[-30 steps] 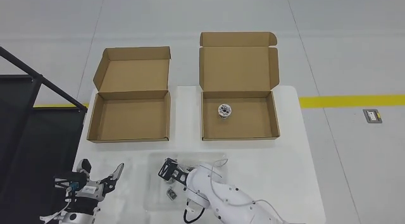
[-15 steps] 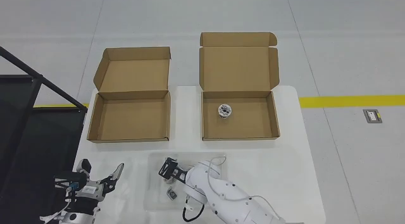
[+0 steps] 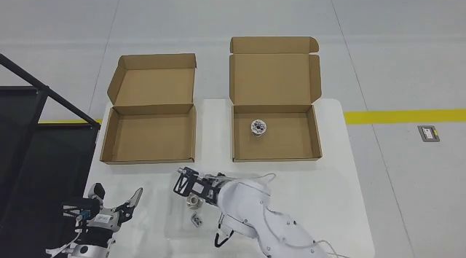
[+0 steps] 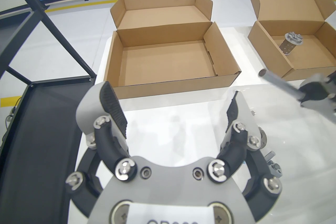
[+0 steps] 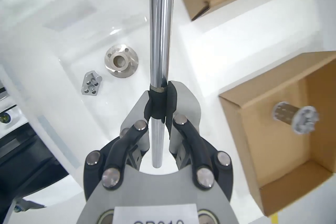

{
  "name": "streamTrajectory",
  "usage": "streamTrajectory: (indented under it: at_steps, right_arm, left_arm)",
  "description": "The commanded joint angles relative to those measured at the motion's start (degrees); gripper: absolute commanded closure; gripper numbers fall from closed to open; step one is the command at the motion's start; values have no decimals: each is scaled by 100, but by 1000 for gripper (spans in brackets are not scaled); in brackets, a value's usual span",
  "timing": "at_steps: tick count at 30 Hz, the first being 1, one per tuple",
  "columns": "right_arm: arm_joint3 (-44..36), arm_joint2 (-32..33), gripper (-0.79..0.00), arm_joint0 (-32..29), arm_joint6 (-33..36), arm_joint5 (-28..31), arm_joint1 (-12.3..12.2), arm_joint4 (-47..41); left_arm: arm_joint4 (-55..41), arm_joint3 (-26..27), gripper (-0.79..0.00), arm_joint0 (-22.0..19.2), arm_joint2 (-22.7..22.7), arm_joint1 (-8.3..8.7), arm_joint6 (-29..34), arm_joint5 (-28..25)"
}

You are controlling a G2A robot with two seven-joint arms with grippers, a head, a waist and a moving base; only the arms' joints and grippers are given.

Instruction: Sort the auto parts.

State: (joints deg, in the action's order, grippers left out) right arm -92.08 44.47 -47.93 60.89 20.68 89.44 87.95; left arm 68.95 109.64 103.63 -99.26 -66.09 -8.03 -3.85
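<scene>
Now, left gripper (image 4: 173, 104): I see it spread wide, holding nothing, near the left box (image 4: 168, 62).
Right gripper (image 5: 160, 100): clamped on the steel rod (image 5: 161, 25), near the flange (image 5: 121, 60) and bracket (image 5: 91, 83).
Right box (image 5: 288, 154): holds a geared part (image 5: 296, 116).

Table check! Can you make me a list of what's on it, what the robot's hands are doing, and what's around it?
Surface: white table, clear tray at its front.
Job's things: rod in the right gripper; flange and bracket lying in the tray; toothed part in the right box; left box open.
Clutter: nothing seen.
Grippers: right gripper shut on the rod; left gripper open, holding nothing.
Cables: thin cable looped by the right arm.
Surroundings: black frame beside the table, yellow line on the floor.
</scene>
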Motion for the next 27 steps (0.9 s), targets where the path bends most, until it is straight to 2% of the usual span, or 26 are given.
streamTrajectory:
  at_steps: [1,4,5,6,17,20,24,27]
  right_arm:
    - [-721,185,0,-204,-41,196,-88,281]
    - [-1431,456,0,-416,-253,293,-190,790]
    - [-1639,647,0,-531,-475,2,-217,979]
    - [-1678,711,0,-570,-505,-93,-234,1202]
    - [-1654,723,0,-590,-520,-129,-234,1196]
    - [-1299,919,0,-552,-581,-798,-183,960]
    - [-336,1390,0,30,-631,-1914,-97,1005]
    - [364,1759,0,388,-862,-1886,-100,807]
  left_arm:
    - [0,0,-785,0,0,0,0,0]
    - [0,0,-785,0,0,0,0,0]
    - [0,0,-785,0,0,0,0,0]
    - [0,0,-785,0,0,0,0,0]
    - [0,0,-785,0,0,0,0,0]
    - [0,0,-785,0,0,0,0,0]
    - [0,0,-785,0,0,0,0,0]
    - [0,0,-785,0,0,0,0,0]
